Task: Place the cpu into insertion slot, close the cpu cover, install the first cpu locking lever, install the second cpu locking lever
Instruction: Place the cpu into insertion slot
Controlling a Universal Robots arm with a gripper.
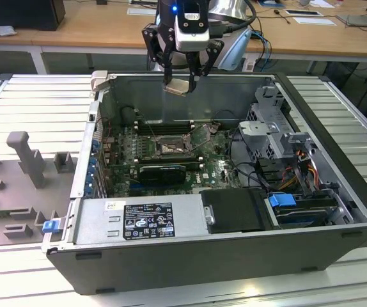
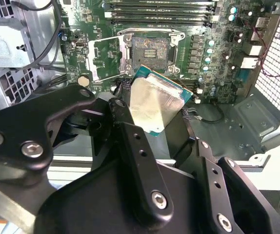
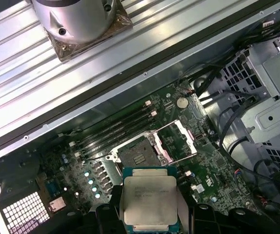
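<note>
gripper (image 1: pixel 181 82) clenched on the cpu (image 1: pixel 177 87); in the second wrist view its black fingers (image 2: pixel 130 131) pinch the chip by two opposite edges, pale metal face showing, green edge along the rim. the chip hangs in the air well above the insertion slot (image 1: pixel 171 148) and apart from it. whether it sits squarely over the slot cannot be told.

the slot lies bare, its grey-gold contact field exposed inside the black and silver frame. the cpu cover (image 3: pixel 179 141) is swung open and stands just beside the slot, hinged along one of its edges. the memory sticks (image 1: pixel 164 126) lie in a row near the slot, on the side toward the far wall of the computer case (image 1: pixel 203 262).

progress, as judged from this arrangement: the chip is in the grasp but not yet seated, so the first step is under way and incomplete. the cover is not yet closed, and with the cover up neither locking lever can be latched. all four steps of the task are therefore unfinished.
</note>
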